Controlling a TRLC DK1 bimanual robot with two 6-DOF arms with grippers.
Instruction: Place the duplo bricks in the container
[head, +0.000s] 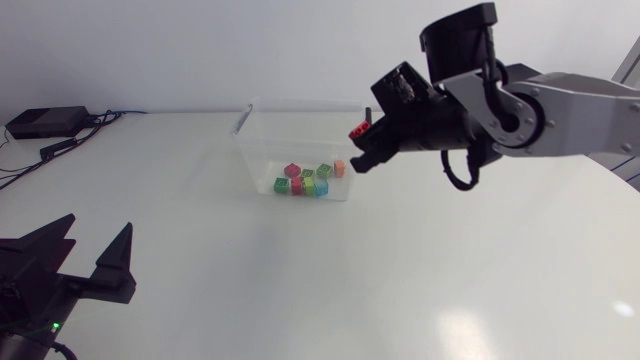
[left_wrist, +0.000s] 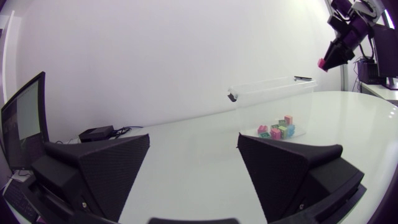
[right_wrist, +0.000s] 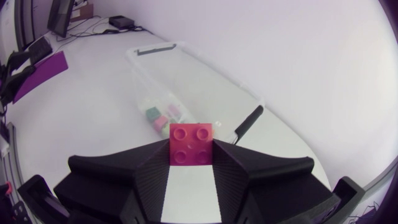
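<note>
Left gripper (head: 97, 238): parked at the near left of the table, its black wedge fingers spread with nothing between them. It is well apart from the box, so I see little risk here.

Clear plastic container (head: 262, 160): stands open-topped at the far middle of the table, with dark clips on its left and right rims. It looks light and nothing steadies it, so a knock on the right rim would likely slide or tip it.

Small coloured duplo bricks (head: 308, 180): lie piled on the container floor, towards its right end. A brick landing on this pile could bounce off it.

Red two-by-two duplo brick (right_wrist: 190, 144): pinched studs-up between the fingers, high up and about over the container's right rim. Whether it is fully over the opening, I cannot tell.

Right gripper (head: 362, 150): clenched on the red brick from both sides. Letting go from this height, this close to the rim, could send the brick off the wall and out onto the table. Lowering without moving left first could hit the right clip.

White table (head: 300, 290): smooth, glossy and hard, so a dropped brick would probably skid or roll on it.

Black box (head: 45, 122): sits with its cables at the far left, well apart from the container.

Room: there is open table between the two arms, and open space above the container's left part.
</note>
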